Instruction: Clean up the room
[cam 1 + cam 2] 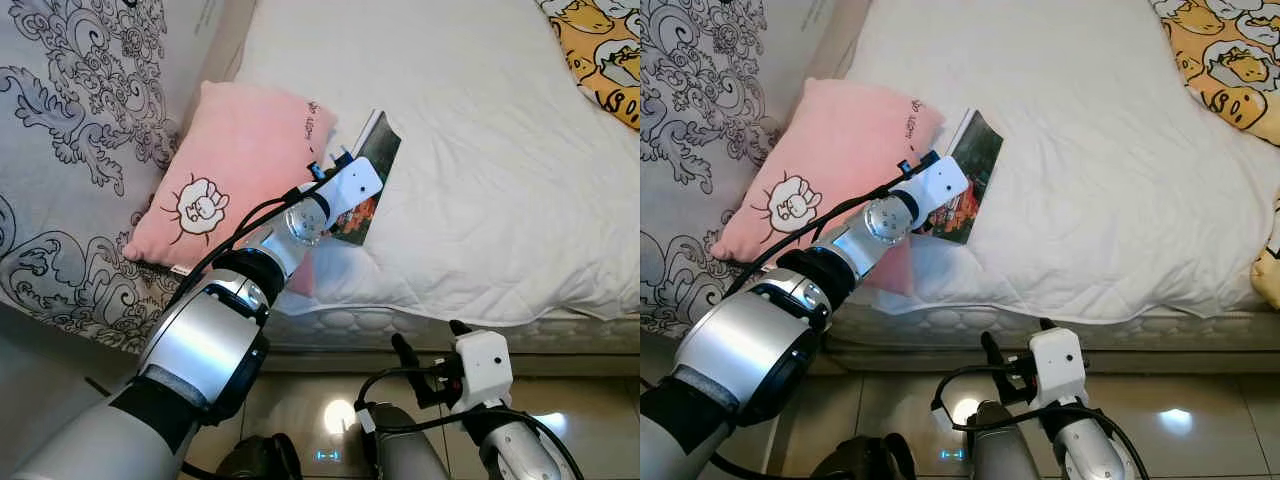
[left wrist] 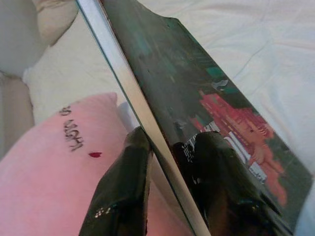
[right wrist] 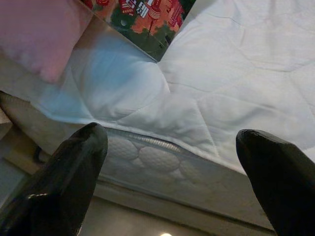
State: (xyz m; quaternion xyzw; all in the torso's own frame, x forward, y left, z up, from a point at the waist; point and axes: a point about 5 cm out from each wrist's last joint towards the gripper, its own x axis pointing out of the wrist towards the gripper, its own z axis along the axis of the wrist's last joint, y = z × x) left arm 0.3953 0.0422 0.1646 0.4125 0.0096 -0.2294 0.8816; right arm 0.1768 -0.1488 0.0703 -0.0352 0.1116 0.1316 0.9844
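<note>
Glossy black fingers [image 2: 125,187] are pinched on the edge of a thin book [image 2: 197,98], one finger on each face, close to its pale spine edge. The left gripper [image 2: 170,172] is thus closed on the book, which is held tilted above the pink pillow [image 1: 235,175], near the mattress's corner. The cover is dark green with red-orange printed figures and is seen to be slick and slightly flexed.

The right gripper [image 3: 172,172] is held low by the bed frame, its fingers spread wide apart and nothing between them.

Risks, as judged: the grip is narrow and set on a smooth cover, so the book may be lost by sliding out if the arm is swung quickly. Only part of the book appears to be clamped; pages could fan open or bend under their own weight. The pillow lies just beside the book and may be dragged or nudged off the bed edge when the arm is drawn away.

Materials: the pillow is soft plush, rectangular, embroidered with a small cartoon figure. The white bed cover [image 1: 480,150] is quilted in broad stitched panels, matte and lightly puckered. A grey patterned fabric [image 1: 70,120] is draped at the left. A yellow printed blanket [image 1: 600,55] is seen at the far corner. The floor [image 1: 1200,410] is glossy tile.
</note>
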